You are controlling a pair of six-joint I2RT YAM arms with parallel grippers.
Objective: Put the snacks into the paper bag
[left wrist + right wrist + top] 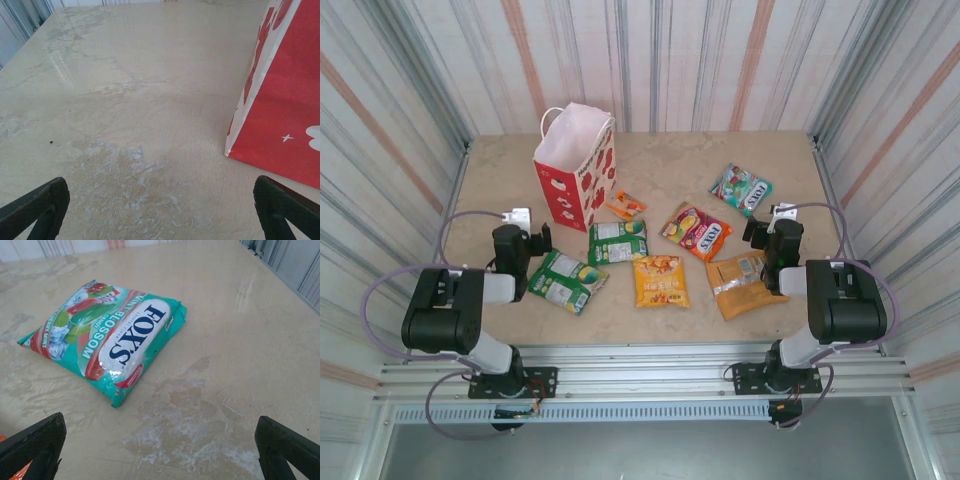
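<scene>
A: Where's the bag point(578, 172)?
B: Upright, rear left of the surface point(670, 160). All 7 snacks point(660, 280) lie flat outside it, to its right or in front of it, the small orange one point(626, 205) nearest it.
A: And the claws?
B: Both spread wide and empty: left claw point(161, 202) beside the bag, right claw point(160, 437) near the teal packet point(110, 335).

Counted seven snacks all up: two green packets point(568, 280) point(618, 241), two orange packets point(660, 281) point(745, 283), one red-yellow packet point(697, 231), one teal packet point(741, 189), one small orange packet point(627, 205). Just one bag point(578, 170), plus two arms point(450, 310) point(840, 300).
</scene>
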